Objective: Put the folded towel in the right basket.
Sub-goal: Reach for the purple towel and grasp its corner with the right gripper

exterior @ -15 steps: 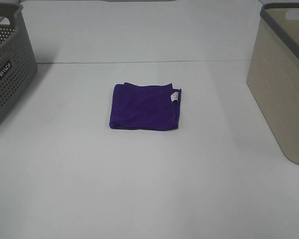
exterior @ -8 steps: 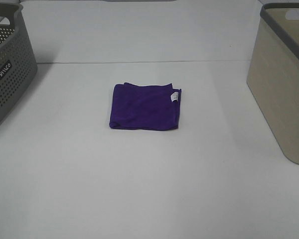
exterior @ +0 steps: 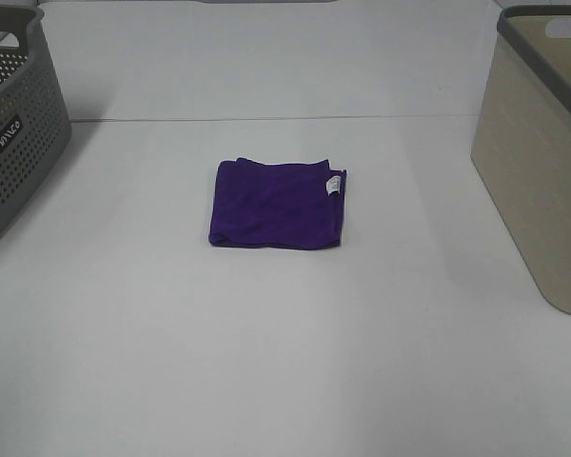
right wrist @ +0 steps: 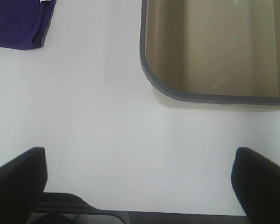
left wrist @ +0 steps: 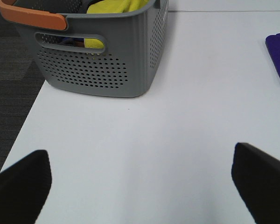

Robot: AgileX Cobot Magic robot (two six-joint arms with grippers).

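Your folded purple cloth towel (exterior: 278, 204) lies flat in the middle of the white bench (exterior: 285, 362), well apart from both side edges. The beige plastic basket with the grey rim (exterior: 538, 162) stands at the right edge, the grey perforated plastic basket (exterior: 19, 124) at the left edge. Your left fingers (left wrist: 23, 184) and right fingers (right wrist: 18, 179) are spread wide, gripping nothing.

Bare table (exterior: 285, 362) all round the towel (exterior: 277, 205), so I can come in from any side. Only obstacles: grey basket (exterior: 24, 143) wall far left, beige basket (exterior: 533, 190) wall far right, open on top.
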